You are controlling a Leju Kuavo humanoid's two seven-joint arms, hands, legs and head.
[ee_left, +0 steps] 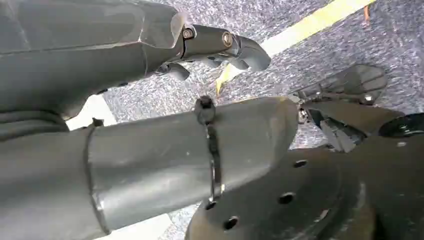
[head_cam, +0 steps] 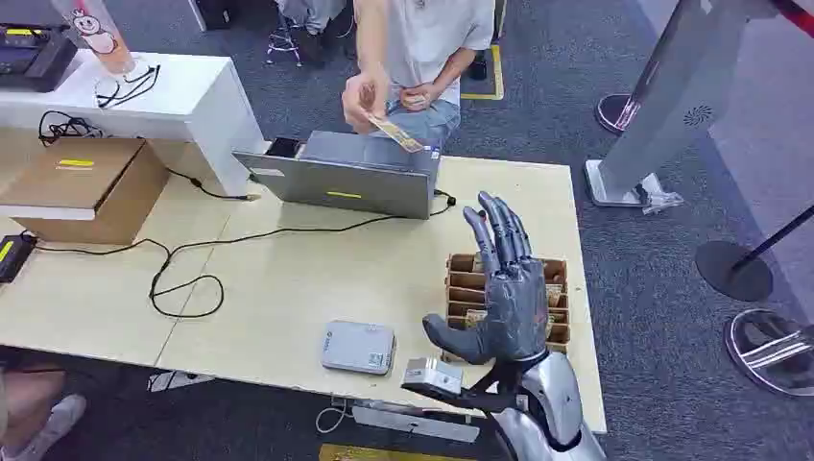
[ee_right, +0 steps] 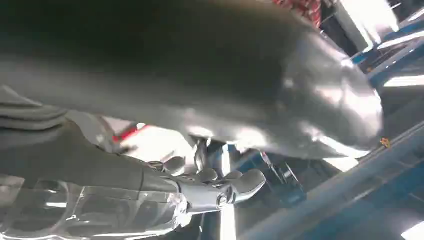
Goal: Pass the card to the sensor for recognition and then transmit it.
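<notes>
A: Holding a card (head_cam: 395, 133), a person (head_cam: 422, 48) sits at twelve o'clock beyond the table (head_cam: 288, 279), the card pinched just above the back edge of the grey laptop (head_cam: 346, 173). So the handover doesn't look done yet, I'd judge.

B: And the robot's right hand (head_cam: 504, 288)?

A: It is raised at about four o'clock over the cardboard card box (head_cam: 555, 307), fingers spread wide and upright, nothing in it. The sensor (head_cam: 358, 347), a small grey flat box, lies on the table at six o'clock, just beside that hand's thumb, with no card on it.

B: What of the left hand (ee_left: 220, 47)?

A: It hangs over grey carpet in the left wrist view, fingers open, holding nothing that I can see.

B: What remains, then?

A: More cards appear to stand in the box's slots, so another round may follow; I can't tell from this alone.

B: Any writing?

A: A small mark on the sensor's corner, too small to read. Yellow labels on the laptop and on the brown carton (head_cam: 82, 187) at ten o'clock are also illegible.
</notes>
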